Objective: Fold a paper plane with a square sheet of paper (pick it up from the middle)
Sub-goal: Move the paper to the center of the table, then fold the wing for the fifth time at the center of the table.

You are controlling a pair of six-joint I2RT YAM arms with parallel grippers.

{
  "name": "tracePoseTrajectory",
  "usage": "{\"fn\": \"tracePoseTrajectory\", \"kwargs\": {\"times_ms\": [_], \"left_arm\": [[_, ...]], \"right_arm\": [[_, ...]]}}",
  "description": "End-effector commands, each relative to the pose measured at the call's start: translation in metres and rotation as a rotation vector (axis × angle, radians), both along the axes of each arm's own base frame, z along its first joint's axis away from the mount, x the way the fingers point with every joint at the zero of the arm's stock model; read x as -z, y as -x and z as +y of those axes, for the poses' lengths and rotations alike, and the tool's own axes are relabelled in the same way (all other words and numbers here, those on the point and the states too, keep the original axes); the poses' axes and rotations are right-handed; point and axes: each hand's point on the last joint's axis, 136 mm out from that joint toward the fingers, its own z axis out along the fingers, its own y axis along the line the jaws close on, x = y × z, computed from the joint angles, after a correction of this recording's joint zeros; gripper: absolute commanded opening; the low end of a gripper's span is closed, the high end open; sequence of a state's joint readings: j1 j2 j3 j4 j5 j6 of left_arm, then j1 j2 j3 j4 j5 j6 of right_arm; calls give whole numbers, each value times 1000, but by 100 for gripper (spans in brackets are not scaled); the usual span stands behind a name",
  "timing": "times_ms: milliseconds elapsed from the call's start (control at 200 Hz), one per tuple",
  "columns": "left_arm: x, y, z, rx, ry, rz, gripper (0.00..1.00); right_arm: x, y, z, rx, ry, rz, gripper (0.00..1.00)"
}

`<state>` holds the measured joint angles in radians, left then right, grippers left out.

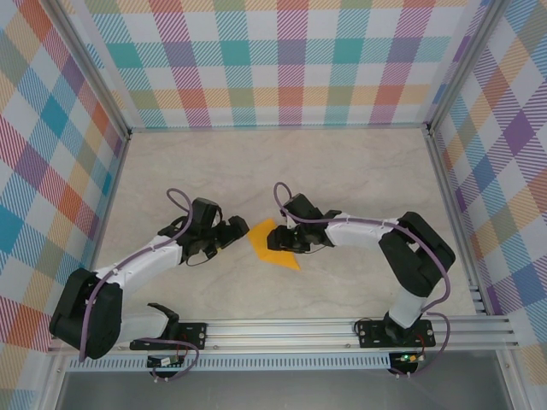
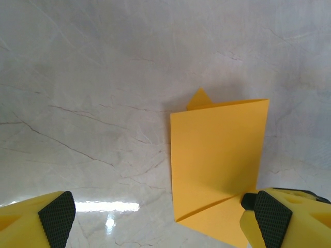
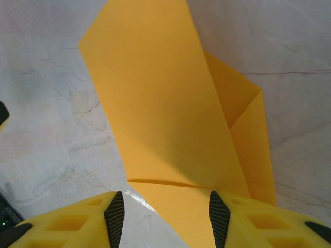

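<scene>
Nearest to me is the metal rail (image 1: 282,329) at the table's edge, where both arm bases are bolted. From there the left arm (image 1: 128,273) reaches far and to the right, and the right arm (image 1: 410,256) bends far and to the left, so the two wrists meet close to the middle of the table (image 1: 282,162).

The left gripper (image 1: 238,232) is released and its jaws stand very wide. On its wrist camera one black pad (image 2: 57,219) is over bare marble at the left. The other is at the near right corner of the paper, and I cannot tell if it touches.

The right gripper (image 1: 286,241) has its jaws about half apart and is not clenched. On its wrist camera the near edge of the paper lies in the gap between the pads (image 3: 115,219). The right pad is at the sheet's edge, and I see no pinch.

The square sheet of paper (image 1: 272,248) is orange and already creased. It lies partly under the right gripper, just beside the left one. One part is flat on the marble and one flap (image 2: 217,155) stands up from a fold line, with a small pointed tip behind it.

Beyond the paper the far half of the table is pale marble. The checked, many-coloured walls (image 1: 282,60) close the far side and both sides.
</scene>
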<state>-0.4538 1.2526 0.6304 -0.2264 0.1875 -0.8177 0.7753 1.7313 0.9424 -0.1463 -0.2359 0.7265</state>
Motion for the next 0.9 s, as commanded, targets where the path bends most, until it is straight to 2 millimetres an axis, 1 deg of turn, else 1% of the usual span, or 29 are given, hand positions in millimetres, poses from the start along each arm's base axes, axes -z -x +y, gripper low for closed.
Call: {"fn": "tracePoseTrajectory", "kwargs": {"times_ms": [0,140,215,345,525,585,745,895], "left_arm": [[4,4,-10,8,35,13,92],[6,8,-19,12,60,26,91],[7,10,-25,9,78,37,90],[10,16,-42,20,116,54,87],[18,26,-63,28,157,101,77],[21,28,-67,23,161,116,73],[31,30,-70,3,160,159,64],[37,31,-84,19,200,187,52]], "right_arm": [[14,-2,-6,31,12,26,49],[25,0,-13,51,22,68,48],[26,0,-17,69,6,87,48],[29,1,-24,92,-14,125,47],[33,2,-30,122,-40,175,46],[34,1,-32,131,-45,185,46],[35,0,-34,145,-53,200,45],[39,-1,-37,159,-51,219,44]]}}
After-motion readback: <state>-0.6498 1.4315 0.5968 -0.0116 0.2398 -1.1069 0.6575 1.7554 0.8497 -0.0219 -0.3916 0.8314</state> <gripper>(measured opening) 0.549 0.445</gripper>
